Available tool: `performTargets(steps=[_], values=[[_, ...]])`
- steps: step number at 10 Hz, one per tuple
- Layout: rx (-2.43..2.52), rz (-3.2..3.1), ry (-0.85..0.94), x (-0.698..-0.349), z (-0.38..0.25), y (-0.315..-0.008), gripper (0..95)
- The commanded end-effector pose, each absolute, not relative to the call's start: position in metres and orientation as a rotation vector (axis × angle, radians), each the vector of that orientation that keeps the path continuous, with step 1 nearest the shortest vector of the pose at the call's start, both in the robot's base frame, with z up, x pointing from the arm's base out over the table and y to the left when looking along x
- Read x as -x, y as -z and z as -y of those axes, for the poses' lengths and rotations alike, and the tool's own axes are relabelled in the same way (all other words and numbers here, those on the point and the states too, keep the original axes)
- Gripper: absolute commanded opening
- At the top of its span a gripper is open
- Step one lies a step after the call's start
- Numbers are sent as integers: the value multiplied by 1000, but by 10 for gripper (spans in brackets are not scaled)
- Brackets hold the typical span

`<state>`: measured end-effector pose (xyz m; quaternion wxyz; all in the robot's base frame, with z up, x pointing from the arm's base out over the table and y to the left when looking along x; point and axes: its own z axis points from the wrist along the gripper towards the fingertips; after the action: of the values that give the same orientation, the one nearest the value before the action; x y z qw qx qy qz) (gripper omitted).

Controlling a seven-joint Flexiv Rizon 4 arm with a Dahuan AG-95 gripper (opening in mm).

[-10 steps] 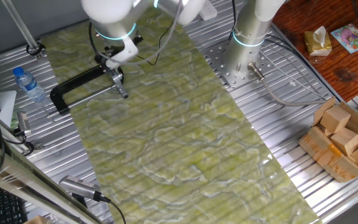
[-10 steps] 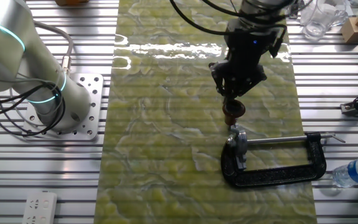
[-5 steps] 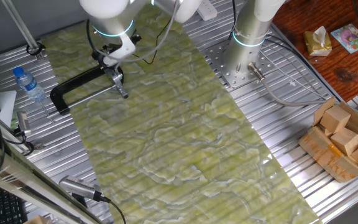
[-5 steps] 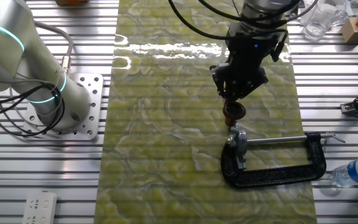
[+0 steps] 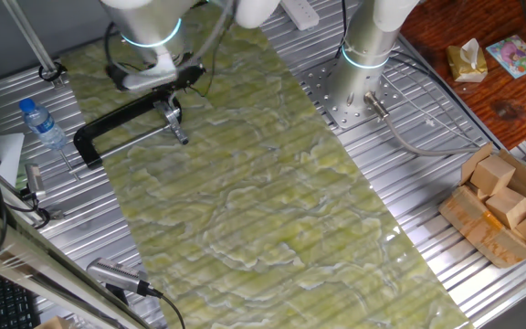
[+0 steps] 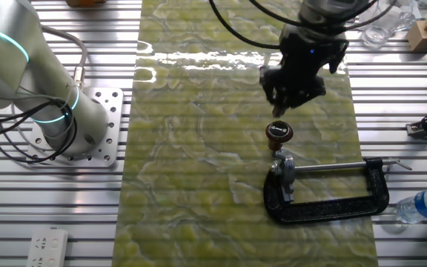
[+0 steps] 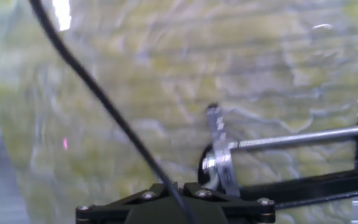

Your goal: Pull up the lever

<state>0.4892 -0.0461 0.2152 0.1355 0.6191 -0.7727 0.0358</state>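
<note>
Hand (image 6: 293, 95) hovered above clamp (image 6: 325, 194), gripping nothing; fingers shut. Lever (image 6: 278, 136) stood upright at clamp's left end, red-brown cap topmost, just clear of hand. Judged: pull-up appeared finished, only retreat from clamp left. Clamp lay flat on tabletop (image 6: 199, 185).

Bright, even light; glare on mat (image 6: 199, 59); hand view blurred, perhaps by motion

A robotics lab: slotted aluminium bench (image 5: 482, 302), bolted arm base (image 5: 359, 87).
</note>
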Motion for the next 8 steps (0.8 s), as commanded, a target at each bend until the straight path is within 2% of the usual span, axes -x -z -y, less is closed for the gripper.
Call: performTargets(steps=[1,5,8], values=[[-1153,2855,3,-501,-21,-200,0],[-968,2992,49,-492,-60,-173,0],[-890,3018,72,-486,-75,-176,0]])
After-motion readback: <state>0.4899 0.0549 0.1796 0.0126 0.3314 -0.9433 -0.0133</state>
